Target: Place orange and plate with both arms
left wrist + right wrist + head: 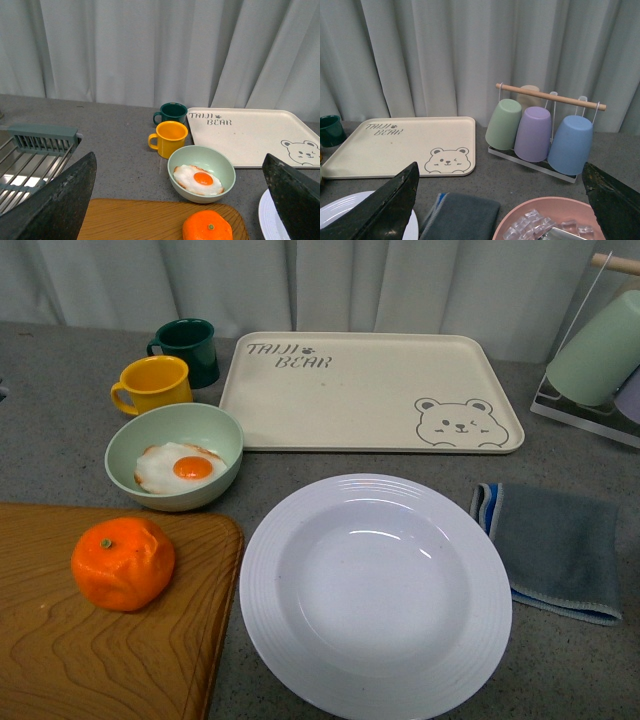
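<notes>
L gripper [178,160] & R gripper [500,167] were wide, empty. Orange [122,563] sat on board [60,660], bench's [60,410] near-left corner: prob. light, rolls, so pinch across middle. Plate [275,570] lay mid near edge: stiff, slippery, so take the rim.

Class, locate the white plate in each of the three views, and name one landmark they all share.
Front view: plate lower centre, beside the wooden board.
Left wrist view: only a rim sliver, near the orange.
Right wrist view: partial rim, nearer than the bear tray.
Shared landmark: the bear tray.
</notes>
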Available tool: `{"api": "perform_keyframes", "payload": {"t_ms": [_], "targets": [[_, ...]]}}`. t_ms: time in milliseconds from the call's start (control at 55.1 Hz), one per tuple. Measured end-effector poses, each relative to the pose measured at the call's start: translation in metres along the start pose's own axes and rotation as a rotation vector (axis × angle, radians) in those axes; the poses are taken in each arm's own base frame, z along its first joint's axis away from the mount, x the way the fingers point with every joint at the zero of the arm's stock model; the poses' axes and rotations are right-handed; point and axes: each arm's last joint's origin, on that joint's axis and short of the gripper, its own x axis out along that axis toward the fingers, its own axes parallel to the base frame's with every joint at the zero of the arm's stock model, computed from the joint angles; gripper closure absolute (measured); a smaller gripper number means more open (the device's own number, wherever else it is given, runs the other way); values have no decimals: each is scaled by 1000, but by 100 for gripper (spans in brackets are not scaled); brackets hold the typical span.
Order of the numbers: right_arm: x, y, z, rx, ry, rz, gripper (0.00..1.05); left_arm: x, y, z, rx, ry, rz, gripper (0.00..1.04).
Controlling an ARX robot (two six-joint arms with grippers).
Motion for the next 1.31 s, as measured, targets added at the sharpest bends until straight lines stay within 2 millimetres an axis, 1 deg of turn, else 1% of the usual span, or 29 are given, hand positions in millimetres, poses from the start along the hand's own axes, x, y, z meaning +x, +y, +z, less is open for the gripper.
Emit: {"api": "perform_keyframes", "payload": {"t_ms": [381,454,490,580,671,762,834,907,980,1052,1143,1306], "targets": [[0,0,0,0,0,0,9,0,0,0,0,2,3,7],[0,0,0,0,0,0,9,2,0,-2,-76,178,69,7],[0,0,0,0,0,0,9,7,0,-4,-114,260,97,7],[0,0,0,0,-1,0,9,22,-4,-5,-155,317,93,7],[0,0,0,0,-1,0,9,46,-12,-2,-194,339,56,7],[0,0,0,0,-1,0,9,73,-20,-4,-207,393,14,7],[0,0,0,0,-1,0,9,95,-25,-16,-204,500,-14,7],[0,0,0,0,-1,0,9,110,-28,-31,-199,608,-26,7],[0,0,0,0,-1,0,9,120,-30,-46,-194,691,-40,7],[0,0,0,0,-1,0,9,127,-31,-55,-193,728,-66,7],[0,0,0,0,-1,0,9,137,-30,-67,-186,766,-49,7],[0,0,0,0,-1,0,9,152,-36,-75,-176,782,-52,7]]}}
